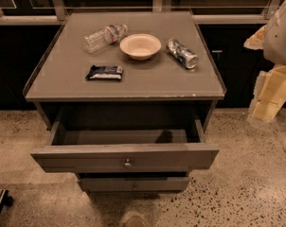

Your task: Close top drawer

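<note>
The top drawer (pixel 124 157) is a wide grey-brown wooden drawer, pulled well out of the cabinet, and its inside looks empty. A small round metal knob (pixel 127 163) sits at the centre of its front. My arm hangs at the right edge of the camera view. Its gripper (pixel 263 109) is to the right of the cabinet, apart from the drawer and touching nothing.
A narrower drawer (pixel 133 184) sits just below the top one. On the cabinet top (pixel 62 79) lie a plastic bottle (pixel 104 37), a white bowl (pixel 140 46), a can (pixel 182 53) and a dark snack packet (pixel 104 73). Speckled floor (pixel 247 174) surrounds the cabinet.
</note>
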Motion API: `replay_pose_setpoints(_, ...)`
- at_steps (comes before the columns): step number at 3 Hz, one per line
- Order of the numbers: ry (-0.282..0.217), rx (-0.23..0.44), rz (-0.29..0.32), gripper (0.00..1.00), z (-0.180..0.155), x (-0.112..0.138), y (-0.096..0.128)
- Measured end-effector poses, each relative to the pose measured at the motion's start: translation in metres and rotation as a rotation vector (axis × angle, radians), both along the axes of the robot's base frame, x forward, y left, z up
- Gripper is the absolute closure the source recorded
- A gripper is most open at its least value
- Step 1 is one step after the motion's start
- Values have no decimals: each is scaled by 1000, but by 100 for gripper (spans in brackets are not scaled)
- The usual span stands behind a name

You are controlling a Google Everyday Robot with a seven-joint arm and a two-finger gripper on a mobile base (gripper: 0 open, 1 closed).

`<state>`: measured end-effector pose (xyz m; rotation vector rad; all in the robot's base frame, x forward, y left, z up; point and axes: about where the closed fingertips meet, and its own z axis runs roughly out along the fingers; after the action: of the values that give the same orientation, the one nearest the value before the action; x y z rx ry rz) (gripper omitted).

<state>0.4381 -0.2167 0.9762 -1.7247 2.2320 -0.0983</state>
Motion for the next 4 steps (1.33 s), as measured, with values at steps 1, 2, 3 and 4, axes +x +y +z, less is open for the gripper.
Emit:
replay_pose_setpoints(1,0,0,0,0,0,0,0)
replay_pose_setpoints(2,2,60,-5,0,-14,-1,-2)
replay_pose_setpoints(3,18,168,-30,0,-57,-10,-11)
replay_pose_setpoints(4,61,222,-107,0,-119,-21,-28)
